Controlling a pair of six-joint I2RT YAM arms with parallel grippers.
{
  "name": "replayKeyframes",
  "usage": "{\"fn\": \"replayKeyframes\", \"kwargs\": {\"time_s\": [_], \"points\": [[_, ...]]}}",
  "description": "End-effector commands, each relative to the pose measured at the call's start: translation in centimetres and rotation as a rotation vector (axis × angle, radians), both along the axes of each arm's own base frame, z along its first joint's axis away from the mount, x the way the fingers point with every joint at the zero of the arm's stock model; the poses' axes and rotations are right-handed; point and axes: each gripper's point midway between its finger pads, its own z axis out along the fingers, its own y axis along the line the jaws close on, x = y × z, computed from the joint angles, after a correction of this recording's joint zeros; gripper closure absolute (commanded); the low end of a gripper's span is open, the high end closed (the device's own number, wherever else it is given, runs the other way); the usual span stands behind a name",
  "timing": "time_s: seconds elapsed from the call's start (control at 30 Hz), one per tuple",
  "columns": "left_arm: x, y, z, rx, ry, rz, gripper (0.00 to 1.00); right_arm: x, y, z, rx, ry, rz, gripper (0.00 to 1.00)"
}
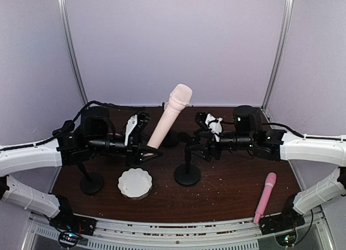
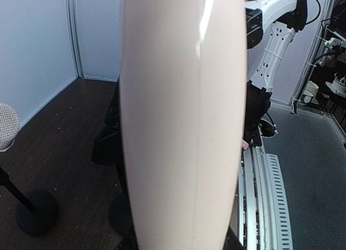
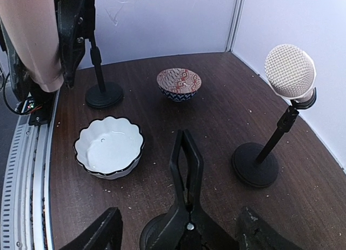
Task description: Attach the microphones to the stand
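Dark brown wooden desk [image 1: 232,193] carries three black round-based stands.

- **Stand one** [image 3: 255,164] is well ahead and to one side of the right end effector [image 1: 197,144]. It bears a microphone with a white mesh head [image 3: 290,71]. One mount done.
- **Clip-topped stand two** [image 1: 186,175] sits between the right end effector's fingers. They are spread wide either side of the clip, gripping nothing.
- **Stand three** [image 1: 91,182] is beneath the left arm, its top hidden.

Cream-peach plastic microphone [image 1: 172,110] is clenched in the left end effector [image 1: 148,150]. It is airborne, head tilted up, just beside stand two's clip and not seated.

Pink plastic microphone [image 1: 265,196] lies flat on the desk, back toward the right arm's base, well apart from that end effector.

Judgement: roughly one third complete; two mounts remain.
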Motion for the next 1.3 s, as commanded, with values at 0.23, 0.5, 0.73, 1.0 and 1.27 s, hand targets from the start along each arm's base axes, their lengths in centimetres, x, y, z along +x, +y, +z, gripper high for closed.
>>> {"fn": "replayKeyframes", "kwargs": {"time_s": [0.23,0.5,0.73,1.0,1.27], "points": [[0.0,0.1,1.6,-0.049,-0.043,-0.012,1.00,-0.2,0.2,0.1,-0.002,-0.001,0.019,0.24],[-0.2,0.3,1.7,-0.052,-0.044,-0.011,1.00,0.8,-0.1,-0.6,-0.030,0.011,-0.039,0.33],[-0.2,0.3,1.5,-0.051,-0.043,-0.009,1.00,0.7,0.1,-1.1,-0.043,0.026,-0.029,0.38],[-0.2,0.3,1.5,-0.050,-0.044,-0.009,1.00,0.6,0.2,-1.3,-0.043,0.033,-0.023,0.41],[-0.1,0.5,0.8,-0.038,-0.052,0.001,1.00,-0.3,0.4,-0.7,-0.016,0.043,0.021,0.72]]}}
